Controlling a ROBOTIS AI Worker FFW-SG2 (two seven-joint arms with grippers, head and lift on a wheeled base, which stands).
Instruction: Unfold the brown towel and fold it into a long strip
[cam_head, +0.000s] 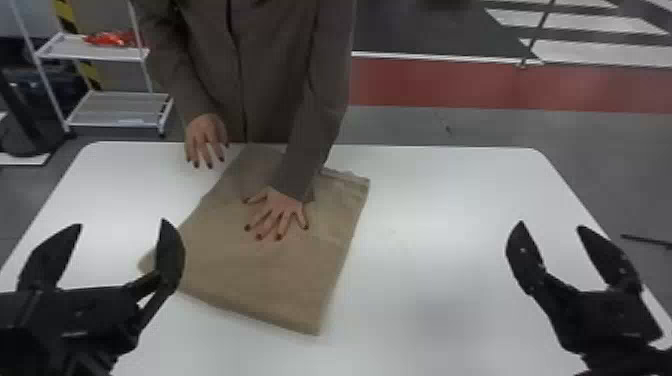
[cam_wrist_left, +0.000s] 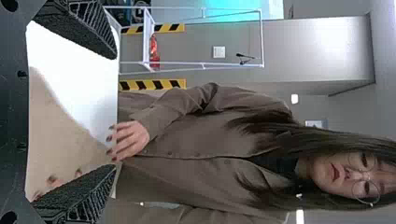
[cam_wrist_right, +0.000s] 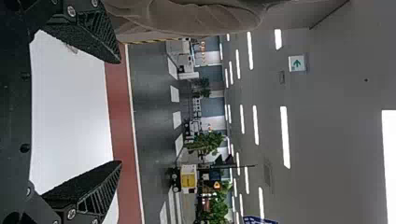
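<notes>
The brown towel (cam_head: 280, 280) looks soft and light under 1 hand (cam_head: 277, 207); pinch its near edge (cam_head: 250, 310). Left claw (cam_head: 122, 222) and right claw (cam_head: 551, 224) gape.

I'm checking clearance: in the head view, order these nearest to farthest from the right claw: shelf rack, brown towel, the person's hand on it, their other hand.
1. Brown towel, left of the right claw.
2. Hand on the towel.
3. Other hand, farther left, beyond the towel's edge.
4. Shelf rack, background left.
</notes>
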